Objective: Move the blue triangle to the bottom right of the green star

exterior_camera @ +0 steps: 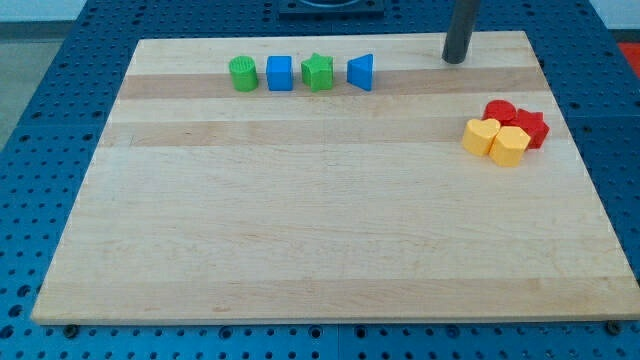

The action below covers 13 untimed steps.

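The blue triangle (362, 72) lies near the view's top, just right of the green star (317, 72), with a small gap between them. They sit in a row with a blue cube (280, 73) and a green cylinder (242, 74) further left. My tip (456, 59) rests on the board at the view's top right, well to the right of the blue triangle and touching no block.
A cluster sits at the view's right: a red cylinder (499, 111), a red star (532, 129), and two yellow blocks (481, 136) (509, 146). The wooden board (300, 220) lies on a blue perforated table (60, 100).
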Available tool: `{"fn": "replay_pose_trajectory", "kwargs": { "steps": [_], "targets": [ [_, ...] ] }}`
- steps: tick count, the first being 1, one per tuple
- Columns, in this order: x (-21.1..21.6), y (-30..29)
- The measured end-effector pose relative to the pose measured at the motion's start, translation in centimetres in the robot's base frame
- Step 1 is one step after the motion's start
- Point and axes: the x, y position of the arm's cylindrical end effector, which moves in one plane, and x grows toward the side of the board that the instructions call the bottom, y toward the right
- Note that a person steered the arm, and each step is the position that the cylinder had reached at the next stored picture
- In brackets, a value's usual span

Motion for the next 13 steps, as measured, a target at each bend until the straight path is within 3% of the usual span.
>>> {"fn": "replay_pose_trajectory", "kwargs": {
  "steps": [2,4,7,9,10,13],
  "targets": [
    [0.0,-0.9],
    [0.0,-9.5],
    [3.8,-13.8],
    [-1.3,-16.8],
    [-1.0,-18.6],
    [6.5,-19.1]
  ]
}}
